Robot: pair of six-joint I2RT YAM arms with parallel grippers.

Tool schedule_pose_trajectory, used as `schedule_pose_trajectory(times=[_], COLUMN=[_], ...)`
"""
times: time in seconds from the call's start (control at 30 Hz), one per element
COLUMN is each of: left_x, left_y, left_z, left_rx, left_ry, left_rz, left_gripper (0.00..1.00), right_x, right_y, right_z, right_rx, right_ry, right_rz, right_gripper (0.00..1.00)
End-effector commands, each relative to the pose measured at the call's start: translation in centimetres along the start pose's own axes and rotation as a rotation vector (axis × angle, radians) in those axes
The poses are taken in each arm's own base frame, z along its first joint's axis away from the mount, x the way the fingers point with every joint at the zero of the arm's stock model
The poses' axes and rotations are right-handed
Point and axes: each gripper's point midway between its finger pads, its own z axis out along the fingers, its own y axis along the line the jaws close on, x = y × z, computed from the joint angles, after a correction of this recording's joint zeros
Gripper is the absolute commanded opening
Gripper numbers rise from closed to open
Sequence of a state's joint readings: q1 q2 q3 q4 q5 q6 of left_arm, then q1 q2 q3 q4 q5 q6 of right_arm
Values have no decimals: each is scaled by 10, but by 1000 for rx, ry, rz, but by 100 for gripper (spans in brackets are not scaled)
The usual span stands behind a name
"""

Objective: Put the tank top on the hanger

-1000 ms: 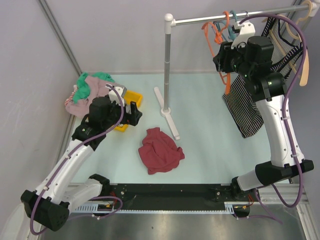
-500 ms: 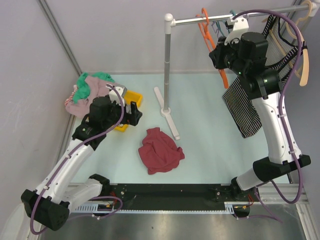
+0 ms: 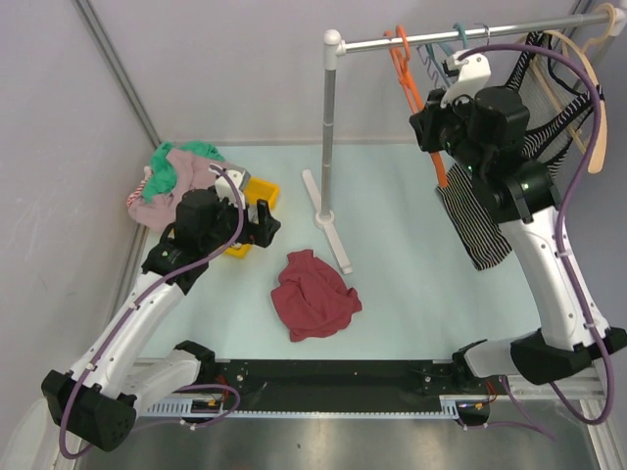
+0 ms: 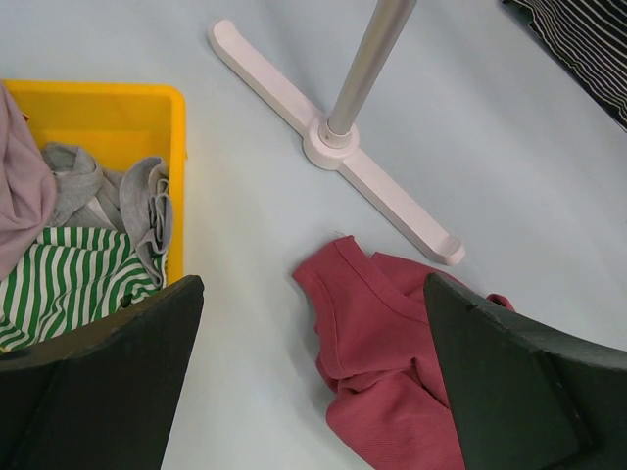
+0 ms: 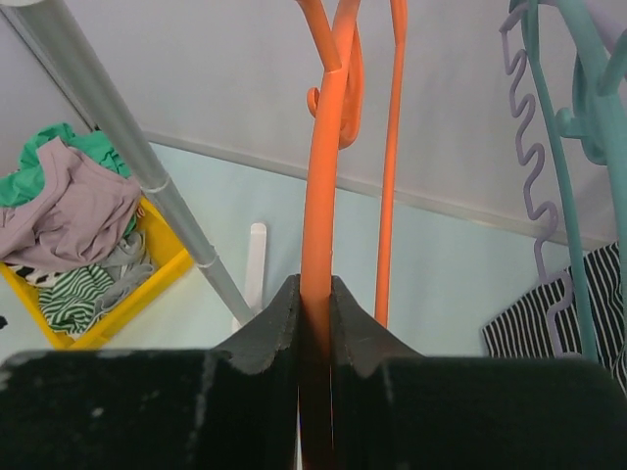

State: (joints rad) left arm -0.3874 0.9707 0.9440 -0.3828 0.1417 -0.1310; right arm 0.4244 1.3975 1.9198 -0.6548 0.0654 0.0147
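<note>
The maroon tank top (image 3: 313, 296) lies crumpled on the table in front of the rack's foot, and the left wrist view shows it too (image 4: 392, 372). Up beside the rail, my right gripper (image 3: 434, 122) is shut on the orange hanger (image 3: 409, 78). In the right wrist view the jaws (image 5: 315, 289) pinch one orange arm of the hanger (image 5: 321, 176). The hanger's hook is at rail height; whether it rests on the rail I cannot tell. My left gripper (image 3: 265, 220) hovers open over the table just left of the tank top, its fingers (image 4: 118, 362) wide apart and empty.
A clothes rack has a rail (image 3: 509, 23), a pole (image 3: 328, 127) and a white foot (image 3: 333, 235). A striped tank top (image 3: 480, 220), a wooden hanger (image 3: 591, 108), and teal (image 5: 578, 147) and lilac (image 5: 534, 157) hangers hang on it. A yellow bin (image 3: 260, 188) and a clothes pile (image 3: 171, 176) sit at the left.
My right gripper has shut on the orange hanger. The left arm and the tank top have not moved.
</note>
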Motion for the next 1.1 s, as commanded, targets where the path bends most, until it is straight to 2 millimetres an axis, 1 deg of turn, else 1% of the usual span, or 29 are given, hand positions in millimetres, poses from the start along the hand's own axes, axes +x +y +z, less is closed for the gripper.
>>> schedule_pose_trajectory(times=[0.0, 0.2, 0.27, 0.33, 0.37, 0.4, 0.43, 0.47, 0.5, 0.57, 0.6, 0.63, 0.67, 0.7, 0.73, 0.77, 0.8, 0.83, 0.87, 0.9, 0.93, 0.97, 1.0, 1.03, 1.07], left_x=[-5, -4, -3, -2, -1, -1, 0, 3, 4, 7, 10, 12, 16, 20, 24, 28, 31, 40, 45, 51, 60, 66, 72, 79, 91], left_y=[-5, -4, -4, -3, -3, -3, -3, -2, -3, -5, -5, -7, -8, -8, -12, -14, -17, -21, -25, -27, -34, -37, -41, -51, -54], left_z=[0, 0, 1, 1, 2, 3, 3, 5, 6, 9, 12, 14, 16, 19, 22, 25, 27, 34, 36, 40, 45, 48, 50, 52, 58], left_rx=[32, 32, 30, 27, 25, 27, 26, 26, 28, 37, 37, 41, 40, 42, 52, 59, 67, 78, 86, 88, 103, 103, 105, 121, 124], left_ry=[-31, -28, -24, -23, -20, -18, -14, -5, 0, 13, 24, 32, 43, 61, 75, 89, 103, 138, 156, 175, 212, 233, 252, 273, 315], left_rz=[6, 7, 7, 7, 7, 7, 3, 2, 0, -1, -3, -1, 0, 0, 2, 1, 2, 2, 2, 6, 14, 16, 18, 18, 15], left_gripper=[99, 99, 99, 100, 99, 99, 99, 99, 99, 99, 99, 99, 99, 99, 99, 99, 99, 99, 99, 99, 99, 99, 99, 99, 99], right_x=[-40, -34, -27, -21, -9, -4, -2, 11, 16, 23, 36, 36, 40, 52, 53, 58, 70, 76, 78, 83, 98, 101, 108, 120, 126], right_y=[-1, -1, -1, 1, 1, 3, 4, 5, 4, 7, 7, 7, 10, 10, 11, 12, 12, 12, 12, 12, 12, 13, 14, 15, 17], right_z=[-39, -45, -44, -48, -45, -46, -51, -50, -51, -59, -58, -65, -68, -68, -74, -76, -76, -77, -83, -85, -84, -88, -88, -87, -88], right_rx=[11, 12, 11, 4, 5, -1, -2, -1, 6, -4, 2, -3, -10, -10, -15, -21, -18, -17, -19, -18, -18, -30, -35, -40, -47], right_ry=[-174, -161, -144, -131, -103, -94, -96, -69, -58, -53, -28, -36, -31, -10, -15, -4, 21, 33, 29, 35, 64, 60, 73, 95, 110], right_rz=[10, 6, 9, 16, 24, 29, 30, 39, 44, 50, 55, 59, 62, 69, 76, 79, 80, 87, 91, 96, 101, 105, 109, 110, 115], right_gripper=[0, 0, 0, 0, 0, 0, 0, 0, 0, 0, 0, 0, 0, 0, 0, 0, 0, 0, 0, 0, 0, 0, 0, 0, 0])
